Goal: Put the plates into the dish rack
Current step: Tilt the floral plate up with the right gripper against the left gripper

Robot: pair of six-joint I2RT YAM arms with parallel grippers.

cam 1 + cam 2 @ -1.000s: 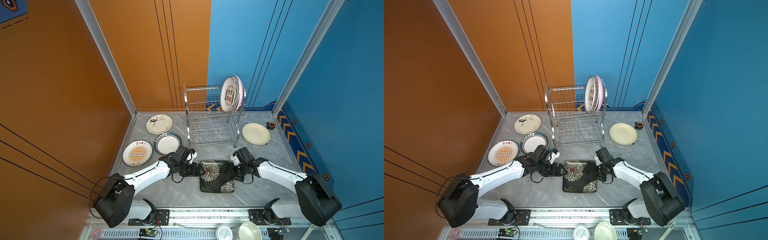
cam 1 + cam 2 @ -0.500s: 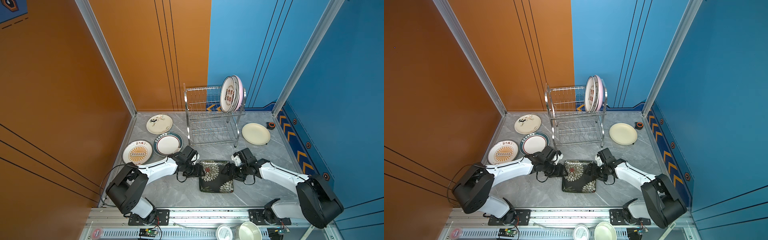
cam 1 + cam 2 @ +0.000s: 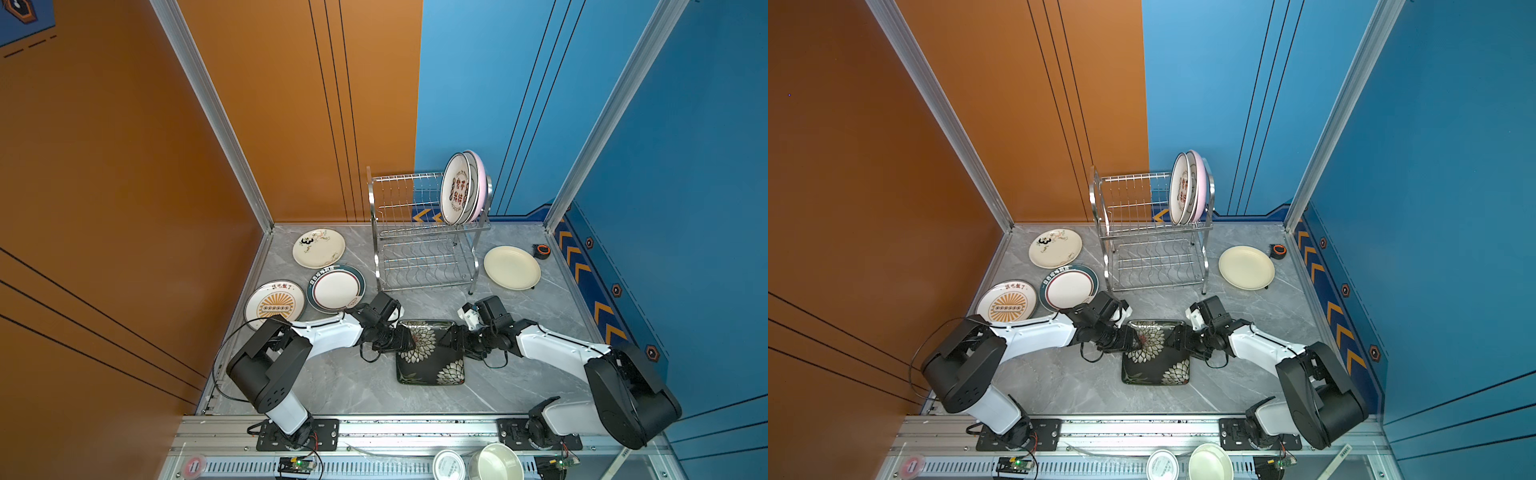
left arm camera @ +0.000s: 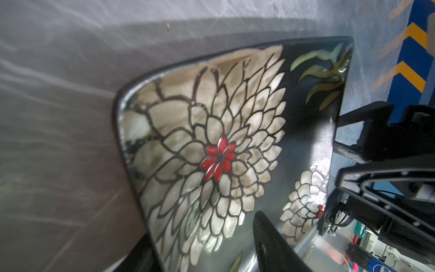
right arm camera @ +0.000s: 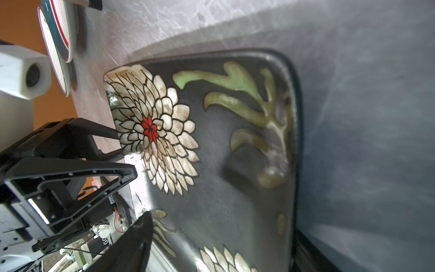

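The black floral plate (image 3: 430, 357) (image 3: 1156, 361) lies flat at mid-table. My left gripper (image 3: 405, 338) (image 4: 202, 226) is closing on its left rim, one finger over the face and one under the edge. At the right rim my right gripper (image 3: 451, 338) (image 5: 222, 223) stands open, its jaws astride the edge. The dish rack (image 3: 415, 257) holds a white lettered plate (image 3: 457, 193) and a pink plate (image 3: 482, 183) upright on its top tier. Flat on the table lie a panda plate (image 3: 318, 248), a dark-rimmed plate (image 3: 336, 288), a sunburst plate (image 3: 274, 305) and a cream plate (image 3: 512, 267).
A small black and orange tape measure (image 3: 541, 250) sits by the right wall behind the cream plate. A cream bowl (image 3: 496, 463) and a round tin lid (image 3: 449, 465) rest on the front rail. Orange and blue walls close in the table.
My left arm's elbow has swung in and its jaws have narrowed onto the plate's left rim. The right jaws have narrowed a little. The floral plate has shifted slightly to the left.
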